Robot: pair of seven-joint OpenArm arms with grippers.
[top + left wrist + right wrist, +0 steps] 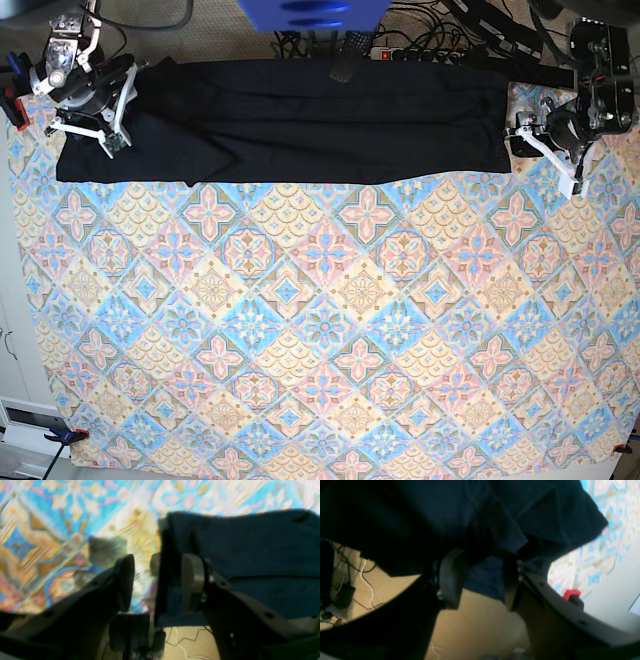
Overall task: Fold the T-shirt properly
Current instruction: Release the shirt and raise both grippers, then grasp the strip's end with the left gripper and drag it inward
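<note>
With the T-shirt [290, 122] stretched as a long band along the worktop's [320, 330] far edge, the left fingers [157, 580] wide beside its end and the right fingers [480, 577] parted around a hem, loose cloth could snag and drag crooked.

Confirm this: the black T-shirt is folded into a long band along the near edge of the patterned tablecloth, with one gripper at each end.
Not quite. In the base view the T-shirt lies as a long band along the far edge of the patterned tablecloth, not the near edge. The right gripper and the left gripper are at its two ends.
</note>
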